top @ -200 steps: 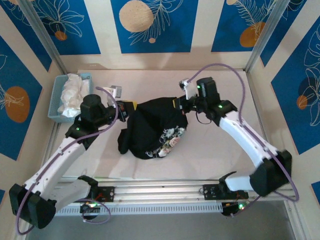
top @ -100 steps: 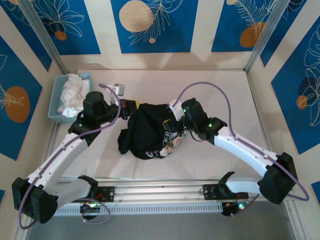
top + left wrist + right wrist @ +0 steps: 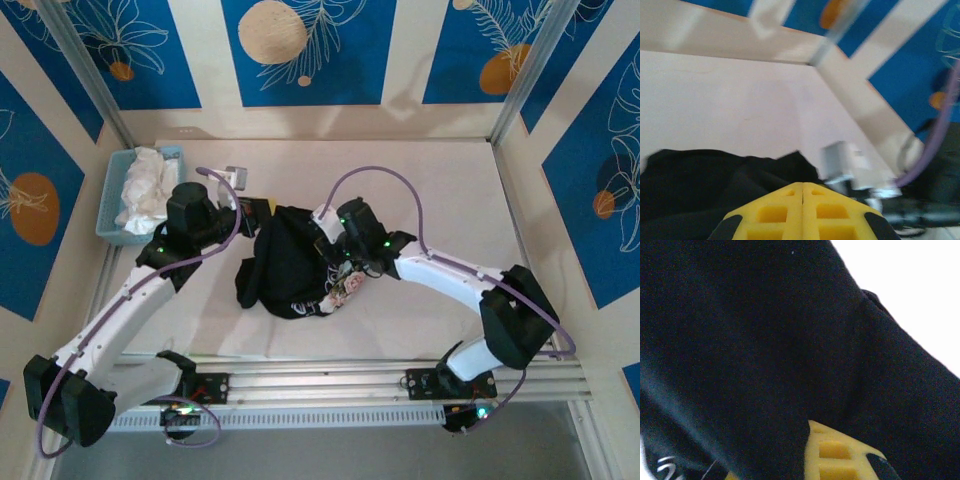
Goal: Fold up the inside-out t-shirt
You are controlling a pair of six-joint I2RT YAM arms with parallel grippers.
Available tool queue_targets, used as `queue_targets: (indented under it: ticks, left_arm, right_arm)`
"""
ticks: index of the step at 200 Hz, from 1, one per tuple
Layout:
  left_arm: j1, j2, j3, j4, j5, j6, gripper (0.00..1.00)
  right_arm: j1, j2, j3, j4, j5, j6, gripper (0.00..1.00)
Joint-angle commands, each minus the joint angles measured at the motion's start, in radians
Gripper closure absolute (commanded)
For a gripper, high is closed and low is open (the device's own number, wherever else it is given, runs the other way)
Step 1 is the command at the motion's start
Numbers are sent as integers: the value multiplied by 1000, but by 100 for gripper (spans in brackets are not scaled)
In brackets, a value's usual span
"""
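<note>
L tool [image 3: 802, 200] closed at t-shirt [image 3: 285, 260] edge; R tool [image 3: 809, 430] clamped on its cloth. Worktop [image 3: 440, 180] open far & right. Both arms bent inward.

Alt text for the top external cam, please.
A crumpled black t-shirt lies mid-table with both arms reaching into it: the right gripper is closed on its right side, the left gripper closed at its upper-left edge. A blue basket holding a white garment sits far left.
</note>
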Motion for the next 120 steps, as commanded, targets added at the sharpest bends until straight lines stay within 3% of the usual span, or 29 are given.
queue_targets:
  ticks: [1, 12, 25, 49, 59, 77, 95, 107, 120]
  left_arm:
    - [9, 16, 16, -1, -277, 58, 100]
    - [9, 69, -4, 51, -362, 71, 100]
    - [9, 160, 20, 73, -421, 116, 100]
    - [9, 312, 145, -38, -504, 229, 70]
    - [4, 333, 191, -133, -537, 251, 62]
    - [-54, 254, 156, -217, -608, 274, 52]
    - [-191, 87, 16, -188, -644, 269, 39]
    - [-276, 2, -68, -152, -611, 232, 30]
    - [-330, -27, -127, -112, -516, 167, 28]
  right_arm:
    - [-82, -117, -16, 13, -383, 131, 100]
    - [-124, -134, -41, 61, -549, 223, 100]
    - [-149, -131, -52, 114, -661, 322, 100]
    - [-192, -119, -55, 197, -747, 488, 100]
    - [-213, -112, -51, 208, -752, 549, 100]
    - [-241, -88, -17, 158, -742, 592, 100]
    - [-257, -62, 19, 97, -726, 588, 100]
    - [-267, -48, 34, 85, -726, 592, 100]
    - [-276, -32, 51, 75, -736, 589, 100]
